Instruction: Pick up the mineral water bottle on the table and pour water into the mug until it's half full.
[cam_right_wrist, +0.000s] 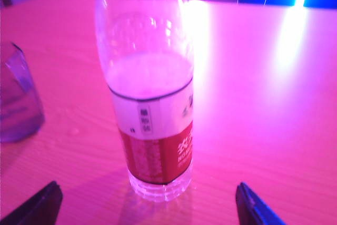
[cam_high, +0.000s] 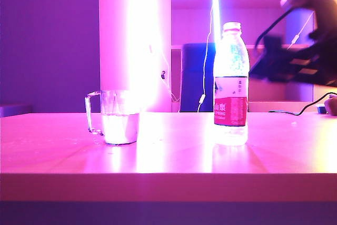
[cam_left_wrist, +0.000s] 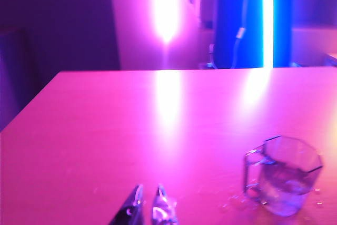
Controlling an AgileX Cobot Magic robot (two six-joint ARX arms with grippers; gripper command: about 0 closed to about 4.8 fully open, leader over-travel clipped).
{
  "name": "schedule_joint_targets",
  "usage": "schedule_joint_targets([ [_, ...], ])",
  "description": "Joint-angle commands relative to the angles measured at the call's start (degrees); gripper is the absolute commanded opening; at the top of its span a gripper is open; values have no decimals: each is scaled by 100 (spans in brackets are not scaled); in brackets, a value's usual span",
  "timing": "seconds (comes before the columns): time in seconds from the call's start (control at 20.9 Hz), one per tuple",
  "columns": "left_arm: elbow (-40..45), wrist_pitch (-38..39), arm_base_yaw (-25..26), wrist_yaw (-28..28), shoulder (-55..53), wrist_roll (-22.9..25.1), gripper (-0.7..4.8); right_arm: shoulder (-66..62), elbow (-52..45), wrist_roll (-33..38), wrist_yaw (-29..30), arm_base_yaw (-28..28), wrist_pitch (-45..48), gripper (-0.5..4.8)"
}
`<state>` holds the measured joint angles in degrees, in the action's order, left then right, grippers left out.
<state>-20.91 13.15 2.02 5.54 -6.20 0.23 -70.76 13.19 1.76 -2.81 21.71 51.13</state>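
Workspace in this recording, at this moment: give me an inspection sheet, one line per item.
Surface: table under strong pink-purple light, glare streaks; small droplets beside the mug in the left wrist view.
Job's things: mineral water bottle upright, cap on, standing free; mug upright, apart from the bottle on the left in the exterior view, holding some water.
Clutter: small object at the far right table edge, too blurred to identify.
Grippers: right gripper open, fingers either side of the bottle's base, not touching; left gripper raised over the table beside the mug, fingertips nearly together, holding nothing.
Cables: black cable on the table's right.
Surroundings: bright light strips, shelving behind.
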Motion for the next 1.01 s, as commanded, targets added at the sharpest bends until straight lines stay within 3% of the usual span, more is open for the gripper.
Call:
schedule_joint_targets([
  [0.05, 546, 11, 2, -610, 595, -356, 28, 793, -262, 22, 9, 17, 92, 479],
  [0.14, 791, 50, 2, -671, 601, -369, 28, 1445, -385, 24, 22, 20, -35, 479],
  [0.29, 1172, -275, 0, -507, 601, -367, 28, 2400, -400, 31, 201, 101, -743, 214],
  [0.34, 1246, -337, 0, -444, 601, -365, 28, 2643, -400, 90, 304, 133, -938, 161],
  [0.38, 1447, -540, -4, -214, 601, -363, 28, 3034, -400, 361, 573, 170, -1263, 65],
  [0.48, 1733, -785, -2, 81, 601, -363, 28, 3484, -404, 686, 1176, 170, -1650, -6],
  [0.67, 2037, -595, 0, 179, 601, -372, 28, 3797, -404, 769, 2288, 173, -2138, -6],
  [0.77, 2037, -448, 0, 186, 601, -374, 28, 3773, -402, 769, 2398, 177, -2103, 3],
  [0.86, 2037, -426, 0, 243, 601, -369, 28, 3792, -402, 896, 2400, 221, -2083, 45],
  [1.01, 2037, -417, 0, 234, 601, -369, 28, 3792, -402, 1132, 2452, 225, -2094, 45],
])
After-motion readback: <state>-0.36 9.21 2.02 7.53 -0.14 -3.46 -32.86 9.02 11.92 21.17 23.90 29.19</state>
